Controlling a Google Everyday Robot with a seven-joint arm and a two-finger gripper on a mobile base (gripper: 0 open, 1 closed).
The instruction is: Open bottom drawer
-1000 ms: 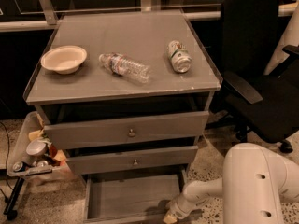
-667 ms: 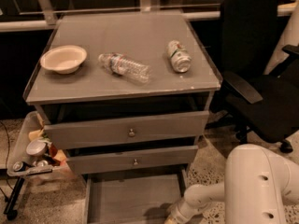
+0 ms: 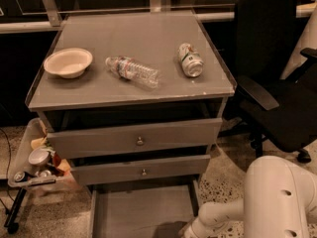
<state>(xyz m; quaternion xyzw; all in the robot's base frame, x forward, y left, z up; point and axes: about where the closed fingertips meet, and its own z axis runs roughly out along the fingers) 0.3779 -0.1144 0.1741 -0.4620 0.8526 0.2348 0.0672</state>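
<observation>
Camera view: arm [image 3: 224,214] low; gripper [image 3: 189,231] at bottom drawer [image 3: 142,211].

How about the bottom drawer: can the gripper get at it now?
Probably yes: the gripper sits low at the pulled-out bottom drawer's front right corner, with nothing visible between them.

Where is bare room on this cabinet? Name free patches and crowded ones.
Free: the grey cabinet top behind the beige bowl, clear plastic bottle and lying can; also the left floor of the open grey bottom drawer. Crowded: that middle row, and the drawer's right front, where the end effector sits.
</observation>
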